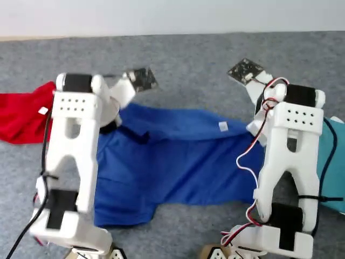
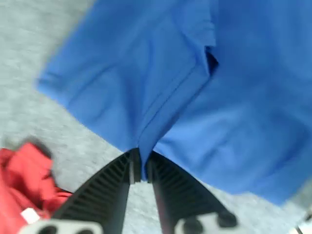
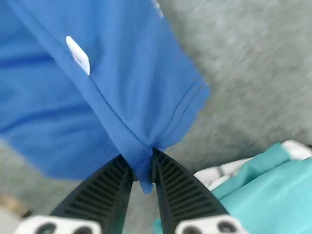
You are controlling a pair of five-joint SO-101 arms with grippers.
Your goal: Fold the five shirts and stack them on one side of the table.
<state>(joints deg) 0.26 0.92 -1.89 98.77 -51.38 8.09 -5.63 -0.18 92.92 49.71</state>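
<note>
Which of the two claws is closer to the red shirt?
Left. The left gripper pinches the blue shirt beside the red shirt; the right gripper holds its far edge, by the teal shirt.

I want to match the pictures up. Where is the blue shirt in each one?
High view: the blue shirt lies across the middle, between both arms.
Left wrist view: its cloth is pinched in the left hand, near the red shirt.
Right wrist view: its edge is pinched in the right hand, near the teal shirt.
Shared landmark: the grey table cover.
</note>
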